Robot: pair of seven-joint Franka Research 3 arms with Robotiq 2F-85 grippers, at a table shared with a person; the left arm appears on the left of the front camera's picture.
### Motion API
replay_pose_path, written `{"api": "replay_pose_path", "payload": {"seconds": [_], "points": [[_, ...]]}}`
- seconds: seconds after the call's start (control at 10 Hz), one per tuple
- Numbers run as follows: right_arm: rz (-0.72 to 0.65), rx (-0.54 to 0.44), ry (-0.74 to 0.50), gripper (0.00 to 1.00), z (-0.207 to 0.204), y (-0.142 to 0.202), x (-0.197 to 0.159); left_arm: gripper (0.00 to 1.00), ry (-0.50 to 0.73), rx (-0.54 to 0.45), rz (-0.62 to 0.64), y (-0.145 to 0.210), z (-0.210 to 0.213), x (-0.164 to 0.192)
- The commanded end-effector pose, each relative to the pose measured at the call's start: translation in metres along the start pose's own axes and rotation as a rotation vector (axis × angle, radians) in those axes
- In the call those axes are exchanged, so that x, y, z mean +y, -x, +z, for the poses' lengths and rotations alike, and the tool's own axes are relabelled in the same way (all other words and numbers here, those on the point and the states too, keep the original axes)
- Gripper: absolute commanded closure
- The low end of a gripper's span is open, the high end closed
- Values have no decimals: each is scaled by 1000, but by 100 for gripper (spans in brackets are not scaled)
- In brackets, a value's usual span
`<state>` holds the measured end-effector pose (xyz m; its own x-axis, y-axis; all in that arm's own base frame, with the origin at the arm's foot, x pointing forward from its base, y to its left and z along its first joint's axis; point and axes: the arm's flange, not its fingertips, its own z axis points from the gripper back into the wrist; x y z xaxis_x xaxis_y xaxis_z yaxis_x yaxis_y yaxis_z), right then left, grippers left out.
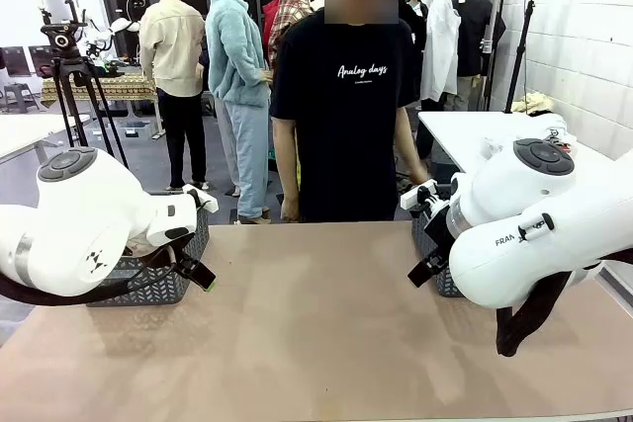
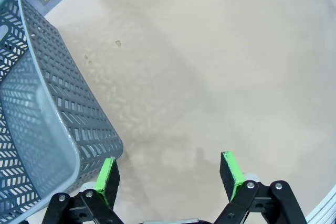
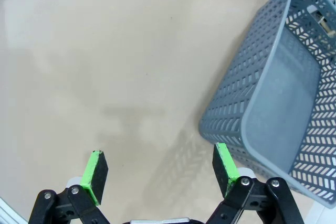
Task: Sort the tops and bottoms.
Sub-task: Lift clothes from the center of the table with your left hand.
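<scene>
The tops and the bottoms are out of view. My left gripper (image 1: 201,275) hangs open over the left part of the tan table (image 1: 316,323), beside a grey mesh basket (image 1: 148,289). In the left wrist view the gripper (image 2: 170,169) has bare tabletop between its green pads, with the basket (image 2: 37,119) to its left. My right gripper (image 1: 423,270) stands open at the right side, next to a second grey basket (image 1: 436,247). The right wrist view shows this gripper (image 3: 157,169) holding nothing and that basket (image 3: 283,87) just to its right.
A person in a black T-shirt (image 1: 341,96) stands at the table's far edge, arms down. A white table (image 1: 475,130) stands behind on the right and a tripod (image 1: 79,86) at the back left.
</scene>
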<state>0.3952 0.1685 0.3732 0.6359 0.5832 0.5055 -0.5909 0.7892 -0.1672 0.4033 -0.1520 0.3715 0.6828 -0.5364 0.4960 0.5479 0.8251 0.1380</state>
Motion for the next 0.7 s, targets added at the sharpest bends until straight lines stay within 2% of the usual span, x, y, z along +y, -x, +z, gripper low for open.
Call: {"api": "replay_pose_path", "payload": {"seconds": [0.0,0.6], "points": [[-2,0,0,0,0,0,0,0,0,0,1,0,0,1],[-2,0,0,0,0,0,0,0,0,0,1,0,0,1]]}}
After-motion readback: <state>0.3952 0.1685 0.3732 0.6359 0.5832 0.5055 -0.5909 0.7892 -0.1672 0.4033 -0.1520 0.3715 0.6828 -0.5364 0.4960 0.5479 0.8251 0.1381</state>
